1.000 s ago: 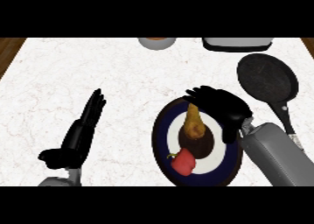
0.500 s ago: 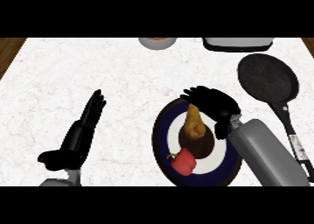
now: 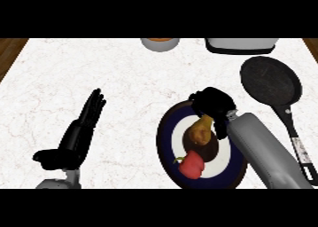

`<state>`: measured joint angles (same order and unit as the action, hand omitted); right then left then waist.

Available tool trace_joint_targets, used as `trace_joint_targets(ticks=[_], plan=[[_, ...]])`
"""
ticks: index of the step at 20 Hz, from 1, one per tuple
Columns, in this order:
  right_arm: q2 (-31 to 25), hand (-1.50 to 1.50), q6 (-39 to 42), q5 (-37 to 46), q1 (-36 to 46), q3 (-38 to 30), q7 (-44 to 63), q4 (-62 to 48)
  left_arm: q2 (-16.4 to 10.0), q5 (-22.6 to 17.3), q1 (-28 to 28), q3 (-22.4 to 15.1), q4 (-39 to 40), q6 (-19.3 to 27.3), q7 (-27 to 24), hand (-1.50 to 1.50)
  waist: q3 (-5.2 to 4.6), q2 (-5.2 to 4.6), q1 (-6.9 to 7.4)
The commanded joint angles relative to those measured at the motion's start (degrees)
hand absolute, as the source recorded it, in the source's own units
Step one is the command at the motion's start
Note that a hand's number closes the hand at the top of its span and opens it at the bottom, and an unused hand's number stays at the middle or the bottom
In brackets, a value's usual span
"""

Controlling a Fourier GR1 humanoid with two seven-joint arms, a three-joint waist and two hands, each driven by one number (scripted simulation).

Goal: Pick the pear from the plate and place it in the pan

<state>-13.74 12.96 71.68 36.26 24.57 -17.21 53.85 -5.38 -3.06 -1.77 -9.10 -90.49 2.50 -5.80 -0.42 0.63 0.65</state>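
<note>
The pear [image 3: 200, 131] is seen lying on the plate [image 3: 163, 142], near its centre, with a red fruit [image 3: 192, 165] just beside it at 6 o'clock. The right hand [image 3: 213, 103] is placed over the pear's 12 to 3 o'clock side. Whether it has closed on the pear cannot be told, as the contact is hidden.

The left hand [image 3: 79, 133] is held above the tabletop [image 3: 122, 75] at the plate's 9 o'clock, its fingers [image 3: 95, 103] straight and released.

Several risks can be judged. The tapered pear could be squeezed out sideways if it is taken near its narrow end. The red fruit could be knocked off the plate. The pan [image 3: 271, 84] lies at the plate's 1 o'clock, so its rim could be clipped if the pear is carried too low.
</note>
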Motion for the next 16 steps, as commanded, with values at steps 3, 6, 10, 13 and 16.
trace_joint_targets(ticks=[3,6,10,13,16], plan=[[1.6,1.5,-5.6,2.5,-0.9,-1.9,-2.4,-2.5,3.7,3.9,-0.2,-3.6,-4.4,4.1,4.9,0.0,0.45,-0.66,-0.29],[1.2,1.5,-10.1,2.4,-0.9,-3.9,-4.4,-1.0,2.1,2.0,-0.3,-0.6,1.8,0.3,-2.1,0.0,0.43,-0.72,-0.36],[8.2,1.5,-5.6,-3.0,-1.2,-14.3,15.0,-1.0,1.6,1.2,-2.4,0.6,0.3,1.1,2.1,0.0,0.48,-0.68,-1.03],[13.4,1.5,-7.3,-7.7,-3.8,-22.4,29.8,-1.5,0.9,1.3,0.3,0.9,0.6,0.8,-0.1,0.0,0.49,-0.67,-1.45],[13.6,1.5,-13.4,-8.7,0.0,-21.0,42.2,2.7,1.5,1.2,-1.1,0.0,0.8,0.3,0.9,0.0,0.43,-0.46,0.22]])
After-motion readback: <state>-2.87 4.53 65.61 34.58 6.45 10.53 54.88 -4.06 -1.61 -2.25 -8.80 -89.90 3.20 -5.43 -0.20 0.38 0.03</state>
